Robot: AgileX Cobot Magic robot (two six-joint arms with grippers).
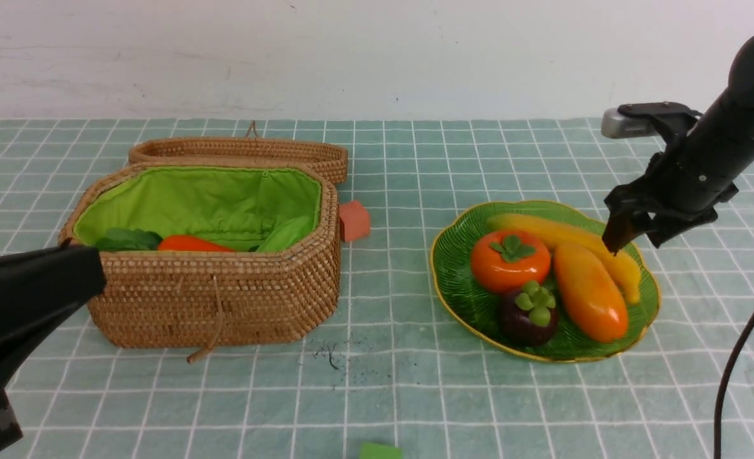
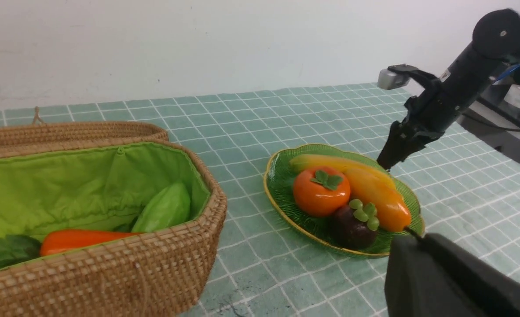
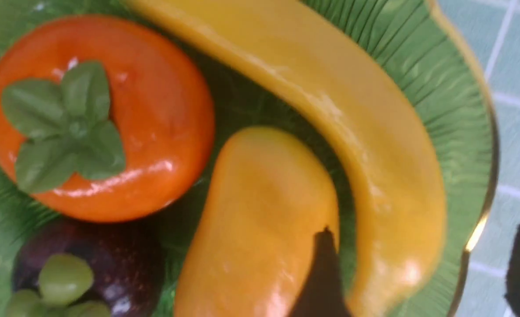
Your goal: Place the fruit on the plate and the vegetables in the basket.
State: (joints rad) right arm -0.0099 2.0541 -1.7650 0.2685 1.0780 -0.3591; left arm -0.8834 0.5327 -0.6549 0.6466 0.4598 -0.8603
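The green plate holds the fruit: a persimmon, a mangosteen, a mango and a banana. My right gripper hangs just over the banana's right end, open. In the right wrist view its fingers straddle the banana without touching it. The wicker basket on the left contains the vegetables: a carrot, a cucumber and the green leaves of a radish. My left gripper is shut and empty at the basket's front left corner.
The basket's lid lies open behind it. A small red block sits by the basket's right side. A green block shows at the front edge. A black cable hangs at the far right.
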